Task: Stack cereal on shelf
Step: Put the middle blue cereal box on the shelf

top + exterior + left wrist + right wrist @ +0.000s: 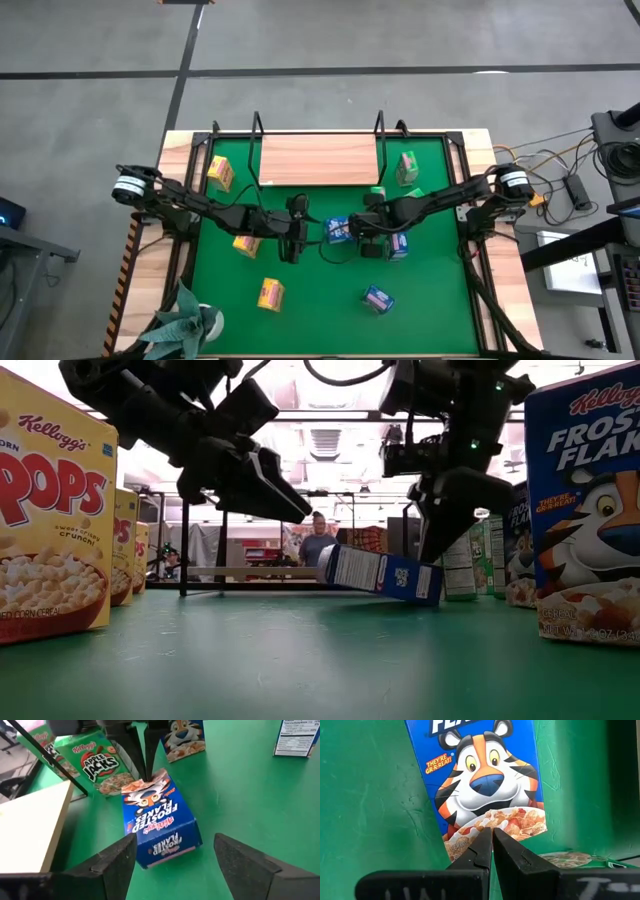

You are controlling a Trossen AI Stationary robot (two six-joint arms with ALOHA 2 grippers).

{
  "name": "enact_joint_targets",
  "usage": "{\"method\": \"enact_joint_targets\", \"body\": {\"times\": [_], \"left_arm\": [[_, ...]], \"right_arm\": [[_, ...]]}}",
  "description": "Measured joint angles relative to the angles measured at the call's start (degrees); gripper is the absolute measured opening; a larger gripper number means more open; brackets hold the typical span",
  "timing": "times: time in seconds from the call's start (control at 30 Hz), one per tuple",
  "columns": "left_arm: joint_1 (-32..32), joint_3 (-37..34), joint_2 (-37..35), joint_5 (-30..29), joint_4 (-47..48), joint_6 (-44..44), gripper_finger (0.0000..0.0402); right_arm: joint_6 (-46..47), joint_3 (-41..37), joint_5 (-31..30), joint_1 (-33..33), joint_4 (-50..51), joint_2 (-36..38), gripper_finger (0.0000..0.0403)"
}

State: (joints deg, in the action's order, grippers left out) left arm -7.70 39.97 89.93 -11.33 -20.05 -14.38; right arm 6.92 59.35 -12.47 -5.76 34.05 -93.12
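A blue Frosted Flakes cereal box (338,231) lies face up on the green mat, midway between my two grippers. My left gripper (175,842) is open, its fingers standing on either side of the box's near end (167,847) without touching it. My right gripper (492,837) is shut, with its tips at the box's opposite end. The shelf (318,158), a light wooden board between black wire uprights, lies bare at the mat's far edge. My right gripper has its shut fingertips (485,847) on the box's end edge, just below the printed cereal bowl (495,822). The fingers come steeply from above, slanting from the table's right. Whether they pinch a flap there or only press on it does not show. The box lies lengthwise on the mat.
Yellow boxes (220,172) (247,244) (270,293) stand on the mat's left half. Green boxes and two blue ones (398,243) (377,299) stand on the right. A plant (185,325) sits at the near left corner. A person (318,540) stands in the room behind.
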Motion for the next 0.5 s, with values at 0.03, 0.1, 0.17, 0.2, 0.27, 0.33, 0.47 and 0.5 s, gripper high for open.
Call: {"method": "enact_joint_targets", "body": {"times": [0.03,0.1,0.17,0.2,0.27,0.33,0.47,0.5], "left_arm": [[0.0,0.0,0.0,-0.02,-0.4,-0.6,0.0253],[0.0,0.0,0.0,-0.02,-1.21,-2.15,0.0256],[0.0,0.0,0.0,-0.02,-1.86,-4.27,0.0257],[0.02,0.0,0.0,-0.02,-1.9,-5.37,0.0258],[0.04,-0.02,0.0,-0.02,-1.82,-7.44,0.0258],[0.04,-0.02,0.0,-0.02,-1.79,-9.3,0.0258],[0.04,-0.33,0.0,0.31,-1.61,-10.61,0.0258],[0.04,-0.37,0.0,0.32,-1.52,-10.57,0.0258]], "right_arm": [[0.16,-0.33,0.02,0.0,-0.61,0.0,0.0009],[0.12,-0.5,0.05,0.0,-0.78,-0.02,0.0009],[-0.15,-0.52,0.0,0.0,-1.0,-0.04,0.0009],[-0.35,-0.54,0.02,0.0,-1.25,-0.04,0.0009],[-0.54,-0.58,0.04,0.0,-1.78,-0.09,0.0009],[-0.53,-0.6,0.07,0.0,-1.8,-0.11,0.0009],[-0.5,-0.69,0.11,0.0,-1.73,-0.13,0.0009],[-0.5,-0.69,0.11,0.0,-1.73,-0.15,0.0009]]}}
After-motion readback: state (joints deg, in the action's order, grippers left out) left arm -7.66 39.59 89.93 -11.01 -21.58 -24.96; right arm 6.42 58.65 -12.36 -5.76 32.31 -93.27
